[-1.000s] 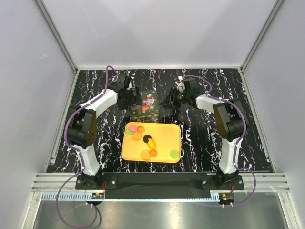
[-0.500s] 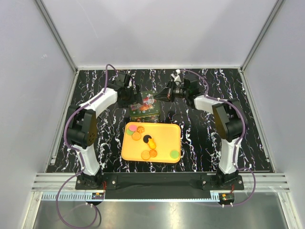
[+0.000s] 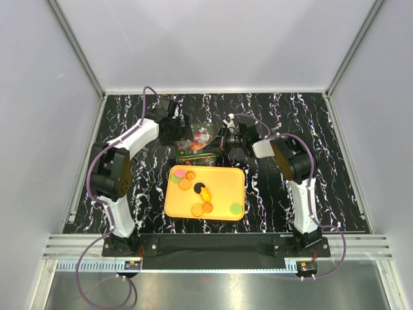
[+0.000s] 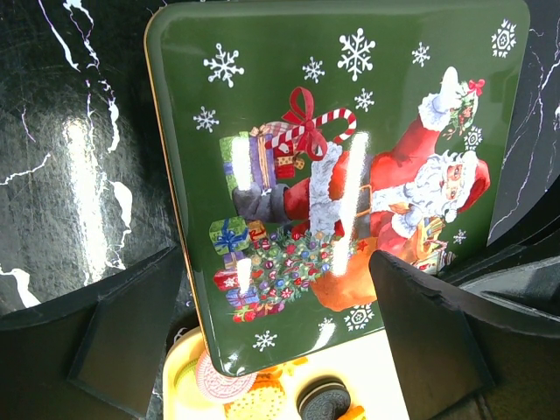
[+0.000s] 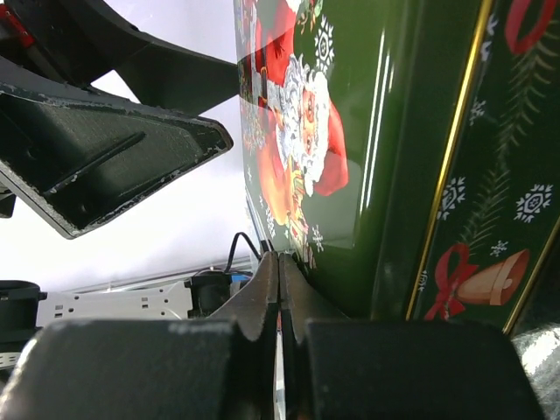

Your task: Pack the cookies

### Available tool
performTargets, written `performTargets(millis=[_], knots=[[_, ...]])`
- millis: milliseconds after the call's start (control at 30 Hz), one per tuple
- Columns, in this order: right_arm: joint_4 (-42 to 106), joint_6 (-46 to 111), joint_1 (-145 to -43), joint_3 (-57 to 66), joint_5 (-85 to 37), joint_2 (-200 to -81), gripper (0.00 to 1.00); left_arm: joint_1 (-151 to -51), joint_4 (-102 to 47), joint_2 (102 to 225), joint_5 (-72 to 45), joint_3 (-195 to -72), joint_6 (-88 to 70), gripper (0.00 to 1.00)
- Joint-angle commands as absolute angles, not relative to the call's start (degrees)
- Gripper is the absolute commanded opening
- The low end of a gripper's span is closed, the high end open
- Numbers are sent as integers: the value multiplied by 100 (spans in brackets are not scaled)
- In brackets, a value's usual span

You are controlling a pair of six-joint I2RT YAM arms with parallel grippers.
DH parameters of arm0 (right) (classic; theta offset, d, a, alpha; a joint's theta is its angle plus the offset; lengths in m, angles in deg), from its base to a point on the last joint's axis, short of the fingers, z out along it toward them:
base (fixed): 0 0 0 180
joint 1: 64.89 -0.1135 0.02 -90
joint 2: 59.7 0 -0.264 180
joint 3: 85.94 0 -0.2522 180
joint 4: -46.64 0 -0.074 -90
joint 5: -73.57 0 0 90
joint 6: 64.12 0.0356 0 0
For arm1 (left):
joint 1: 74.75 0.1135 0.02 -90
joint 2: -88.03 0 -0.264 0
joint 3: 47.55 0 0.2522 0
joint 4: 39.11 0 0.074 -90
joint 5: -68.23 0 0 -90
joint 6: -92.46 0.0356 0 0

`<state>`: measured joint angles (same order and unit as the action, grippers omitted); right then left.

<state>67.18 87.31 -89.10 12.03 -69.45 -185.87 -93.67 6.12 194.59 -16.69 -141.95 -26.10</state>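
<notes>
The black marbled table (image 3: 335, 168) carried an orange tray (image 3: 226, 177) holding the cookies (image 3: 207, 207), its far edge just beside the green tin (image 3: 193, 150). The left gripper (image 4: 273, 258) gaped wide astride the lid (image 4: 350, 157). The right gripper (image 5: 280, 262), fingers pressed together, met the lid's right rim.

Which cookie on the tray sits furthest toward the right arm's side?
The flat green round cookie, alone by the near right corner of the orange rectangular tray; the rest all lie further left.

The left end effector (image 4: 276, 337) gapes wide; the right end effector (image 5: 280, 267) is pinched closed.
</notes>
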Motion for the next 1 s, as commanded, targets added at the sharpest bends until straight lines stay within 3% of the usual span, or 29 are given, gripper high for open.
performTargets(millis=[0,500,600,633,733,767,867,967], knots=[[6435,8424,-8880,1245,-6679,-18407,0,-9382,568,19359,-1606,-14428,-2611,94],[6266,8310,-8862,1077,-6732,-18239,0,-9101,524,18850,-1510,-14270,-2611,90],[6329,8363,-8862,1069,-6741,-18362,0,-8952,550,18647,-1387,-14270,-2558,76],[6329,8363,-8862,1069,-6741,-18371,0,-8934,516,18586,-1325,-14226,-2549,64],[6329,8371,-8854,1060,-6732,-18380,0,-8873,-72,18243,-799,-13639,-2654,47],[6320,8372,-8845,1034,-6732,-18380,0,-8820,-326,18155,-319,-13437,-2820,37],[6285,8337,-8845,999,-6741,-18372,0,-8662,-1600,17961,726,-12462,-3521,18],[6206,8301,-8845,989,-6749,-18380,0,-8609,-2971,18128,1511,-11707,-4199,12]])
